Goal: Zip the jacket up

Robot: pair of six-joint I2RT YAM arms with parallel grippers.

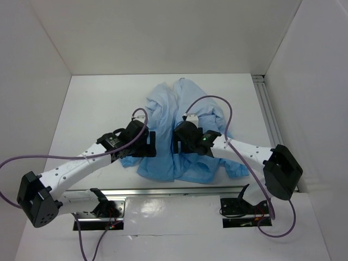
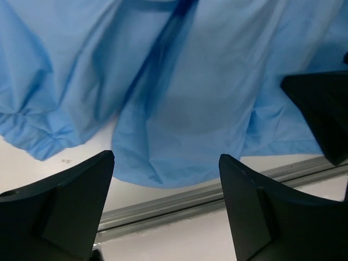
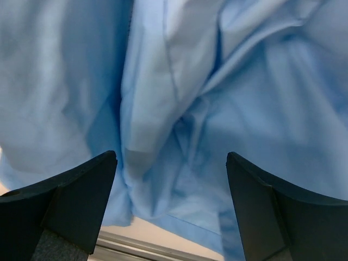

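So the jacket (image 1: 168,163) is lying in a crumpled heap around the middle of the white surface (image 1: 92,103), with its near hem just beside the metal rail (image 2: 185,201) at the front. Both arms reach in over the lower half of it. The left gripper (image 1: 145,142) hangs over the left side, jaws apart with nothing between them. Its wrist view shows the hem and a gathered cuff (image 2: 38,144) off to one side. The right gripper (image 1: 178,142) is near it, over the middle, jaws also wide apart and empty.

I'd say zipping hasn't begun, since the front looks unfastened and bunched up. The right wrist view shows a long fold with a thin dark line (image 3: 130,22) near the top. That might be the zipper edge, but honestly it's too soft to be sure.

For this step I wouldn't grab random folds. Find the two front edges down at the hem first and spread them flat. Then one pair of jaws pins the bottom of the zipper strip while the other works the slider. The fabric looks thin and will likely bunch, so pinch low and keep the line taut.
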